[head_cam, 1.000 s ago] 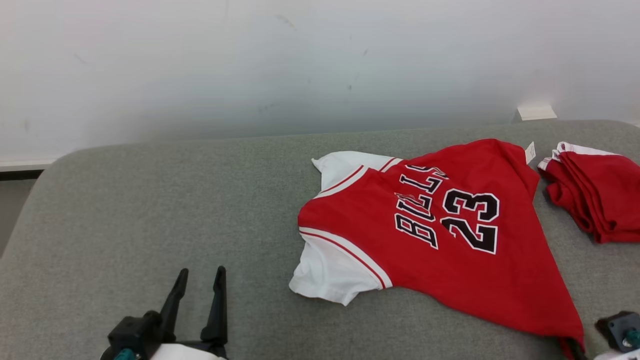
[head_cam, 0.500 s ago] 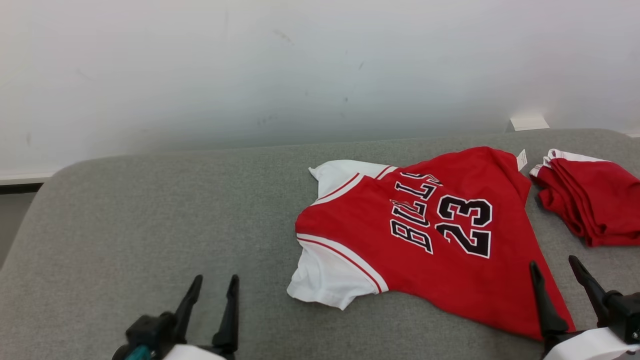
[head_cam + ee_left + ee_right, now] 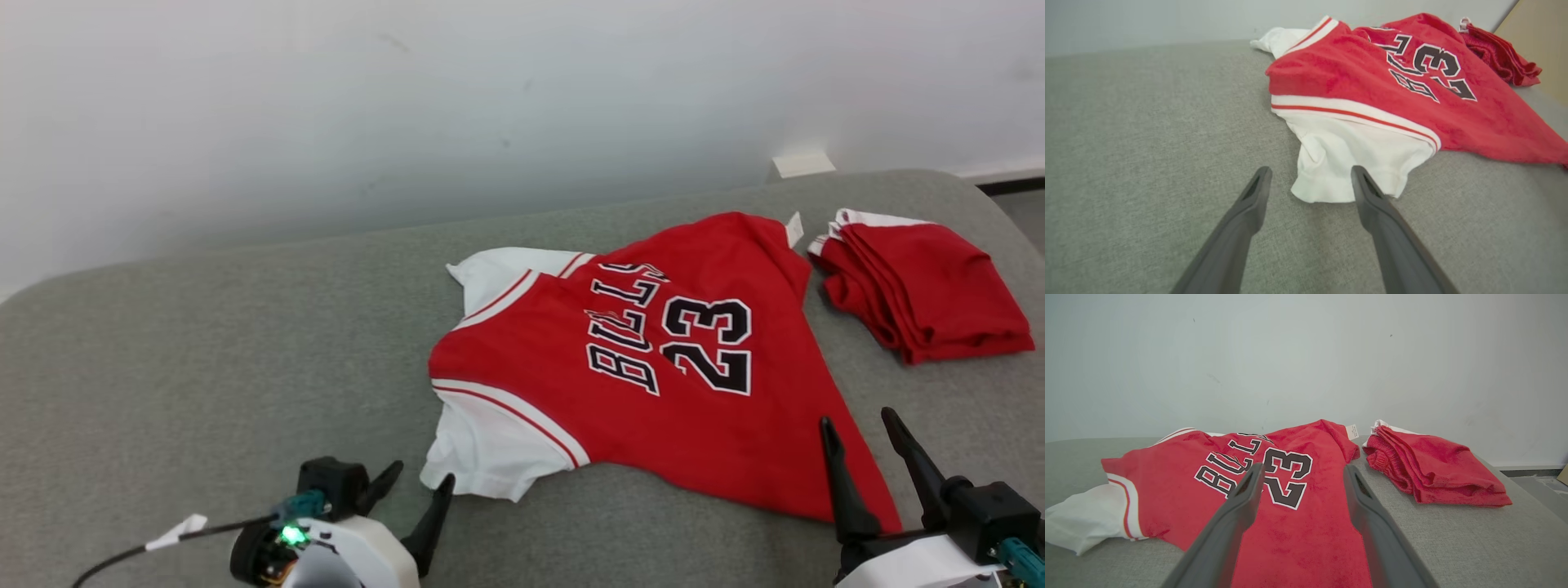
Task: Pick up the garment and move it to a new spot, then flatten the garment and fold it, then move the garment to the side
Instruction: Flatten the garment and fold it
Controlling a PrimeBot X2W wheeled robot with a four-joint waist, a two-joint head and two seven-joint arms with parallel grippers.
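The garment (image 3: 653, 367) is a red jersey with white sleeves and "BULLS 23" in black, lying spread and slightly rumpled on the grey padded surface (image 3: 204, 343). My left gripper (image 3: 422, 475) stands open at the hem of the near white sleeve (image 3: 490, 441). In the left wrist view the left gripper (image 3: 1310, 171) has the sleeve (image 3: 1347, 163) just beyond its fingertips, with nothing held. My right gripper (image 3: 857, 417) is open above the garment's near right corner. In the right wrist view the right gripper (image 3: 1303, 466) hovers over the garment (image 3: 1180, 486).
A folded red piece of clothing (image 3: 922, 294) lies at the far right, just past the jersey's tag; it also shows as the folded piece (image 3: 1433, 469). A white wall rises behind, with a small white block (image 3: 804, 163) at its foot. Bare grey padding stretches to the left.
The head camera has shifted. My right gripper has come up into view, open, by the garment's near corner. My left gripper has swung right to the white sleeve.
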